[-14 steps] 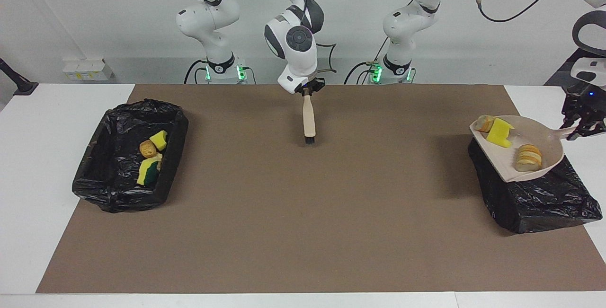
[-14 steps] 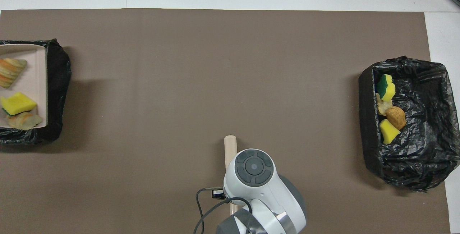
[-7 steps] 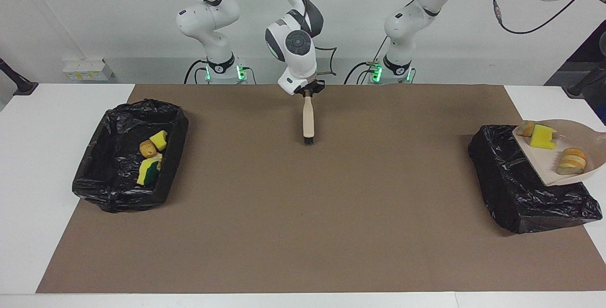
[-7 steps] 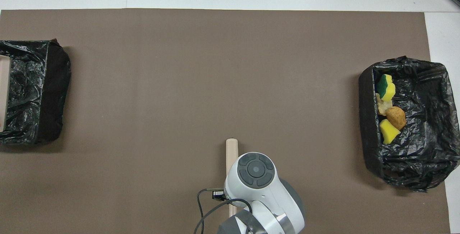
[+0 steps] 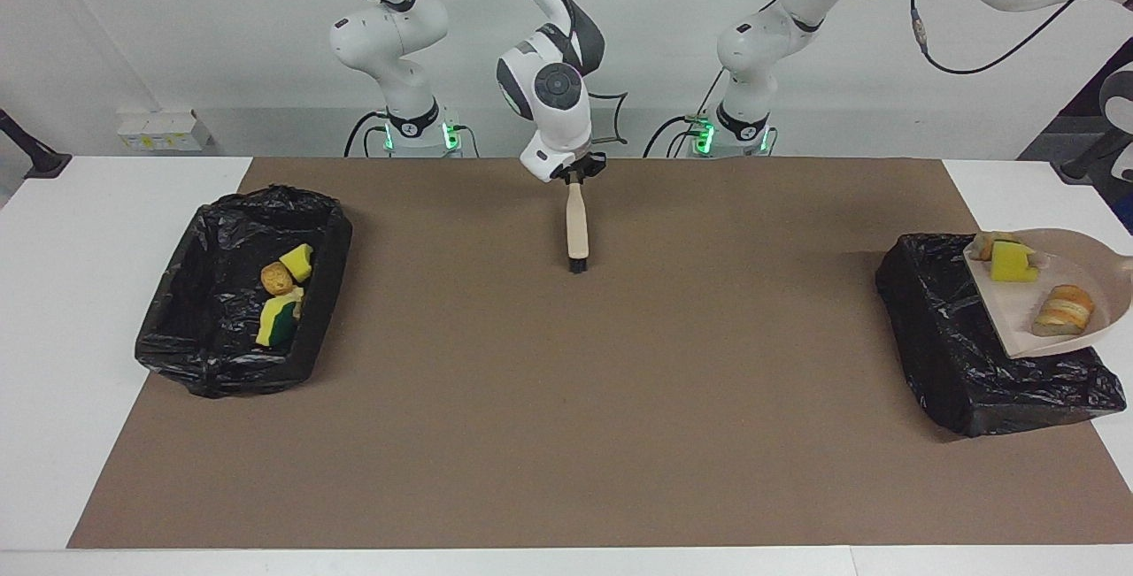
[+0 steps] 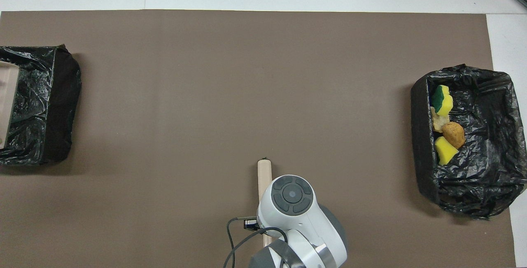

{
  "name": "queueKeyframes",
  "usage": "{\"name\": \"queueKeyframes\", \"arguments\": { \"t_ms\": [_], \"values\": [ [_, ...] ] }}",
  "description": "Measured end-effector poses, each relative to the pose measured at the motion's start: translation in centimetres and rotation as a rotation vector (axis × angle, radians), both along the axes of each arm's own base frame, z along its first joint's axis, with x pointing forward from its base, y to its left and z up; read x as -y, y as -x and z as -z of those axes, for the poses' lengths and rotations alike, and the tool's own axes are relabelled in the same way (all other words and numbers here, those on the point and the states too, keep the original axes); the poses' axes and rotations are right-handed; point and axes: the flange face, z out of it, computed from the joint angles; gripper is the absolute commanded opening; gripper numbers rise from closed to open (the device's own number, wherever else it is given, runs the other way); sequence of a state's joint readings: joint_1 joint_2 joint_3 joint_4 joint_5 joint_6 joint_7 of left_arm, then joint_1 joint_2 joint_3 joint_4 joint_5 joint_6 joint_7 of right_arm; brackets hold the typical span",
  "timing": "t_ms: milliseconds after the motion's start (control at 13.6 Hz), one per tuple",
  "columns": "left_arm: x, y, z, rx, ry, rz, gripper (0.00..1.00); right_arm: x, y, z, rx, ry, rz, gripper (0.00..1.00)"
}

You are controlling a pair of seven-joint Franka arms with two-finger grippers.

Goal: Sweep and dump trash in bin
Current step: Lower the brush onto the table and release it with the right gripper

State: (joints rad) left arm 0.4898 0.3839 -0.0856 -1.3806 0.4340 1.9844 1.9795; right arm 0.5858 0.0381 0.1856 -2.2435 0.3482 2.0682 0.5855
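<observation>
A beige dustpan point(image 5: 1075, 271) hangs tilted over the black-lined bin point(image 5: 938, 328) at the left arm's end. It carries a yellow sponge chunk point(image 5: 1012, 262) and two bread pieces point(image 5: 1065, 309). Its handle runs out of the facing view, and my left gripper is out of view. Only the dustpan's edge point(image 6: 8, 99) shows in the overhead view. My right gripper point(image 5: 575, 171) is shut on the handle of the beige brush point(image 5: 577, 226), which hangs bristles down over the mat near the robots. Several trash scraps point(image 5: 281, 297) lie in the second bin point(image 5: 177, 328).
The brown mat point(image 5: 566, 399) covers most of the white table. The second black-lined bin point(image 6: 490, 177) stands at the right arm's end, with the scraps point(image 6: 446, 124) along the wall that faces the mat's middle. The brush point(image 6: 264, 173) shows under my right wrist in the overhead view.
The dustpan with its trash has moved outward over the bin at the left arm's end, and the left gripper has left the view. The right gripper and brush have shifted slightly toward the robots.
</observation>
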Motion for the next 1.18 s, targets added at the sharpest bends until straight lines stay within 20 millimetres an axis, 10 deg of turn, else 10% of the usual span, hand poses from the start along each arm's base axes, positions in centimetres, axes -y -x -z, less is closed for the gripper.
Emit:
{"name": "queueKeyframes", "arguments": {
  "t_ms": [147,221,663,1179],
  "values": [
    [-0.8,0.4,0.1,0.005,-0.005,-0.045,0.0,0.1,0.0,0.2,0.009,-0.003,0.004,0.9],
    [-1.0,0.6,0.0,0.006,-0.02,-0.069,0.0,0.1,0.0,0.3,0.008,-0.002,0.005,1.0],
    [-1.1,1.0,-2.3,0.013,-0.144,-0.119,0.0,0.3,-2.6,-1.6,0.075,-0.025,0.021,1.0],
    [0.2,2.1,-6.1,0.046,-0.211,-0.174,0.0,8.4,-11.8,-8.5,0.24,0.032,0.064,1.0]
  ]
}}
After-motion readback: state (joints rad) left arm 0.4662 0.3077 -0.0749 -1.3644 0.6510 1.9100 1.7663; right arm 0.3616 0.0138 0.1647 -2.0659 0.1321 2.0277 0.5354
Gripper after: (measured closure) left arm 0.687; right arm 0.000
